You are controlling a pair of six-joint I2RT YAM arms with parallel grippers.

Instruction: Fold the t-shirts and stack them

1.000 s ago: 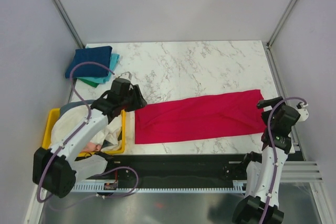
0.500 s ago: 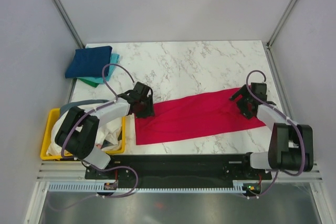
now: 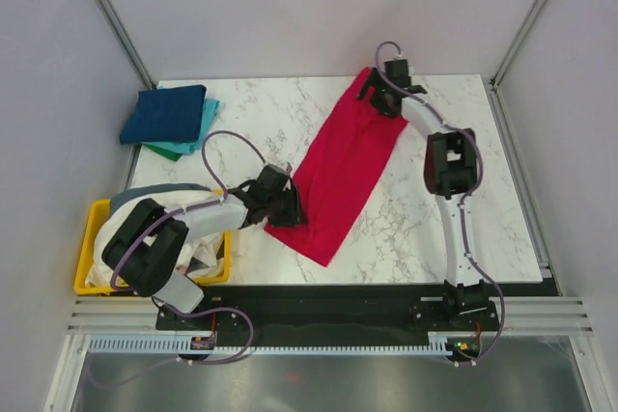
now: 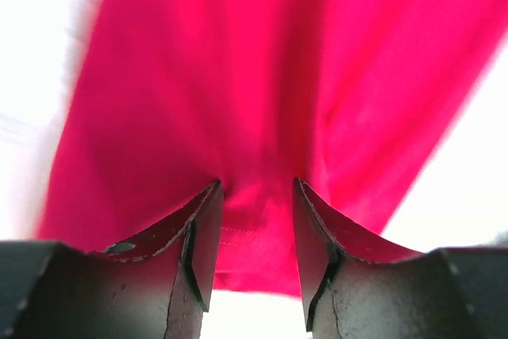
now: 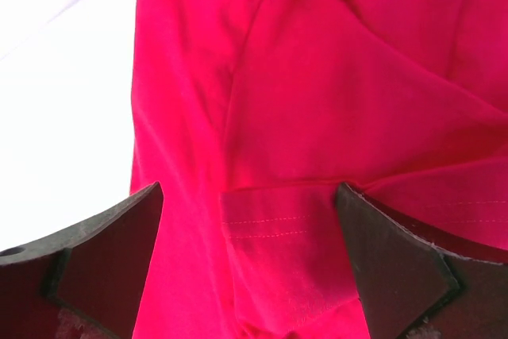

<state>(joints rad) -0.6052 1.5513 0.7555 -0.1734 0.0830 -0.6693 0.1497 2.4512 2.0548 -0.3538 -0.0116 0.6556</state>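
The red t-shirt (image 4: 262, 77) is cropped by both wrist views' edges; the teal t-shirt (image 3: 210, 111) is largely covered by the navy t-shirt (image 3: 164, 113).

Left arm (image 3: 208, 207): white shells are seen between chunky black joints.
Right arm (image 3: 454, 233): the same slim white tubing and black joint housings are shown.
Cables: a lilac cable (image 3: 230, 133) is looped over the left arm, and a shorter loop (image 3: 383, 46) is spotted on the right.
Left claw (image 4: 255, 190): dark grey wedge fingers (image 4: 198, 244), with edges chipped pale.
Right claw (image 5: 248, 190): broad matte charcoal fingers (image 5: 103, 252), scuffed along the rims.
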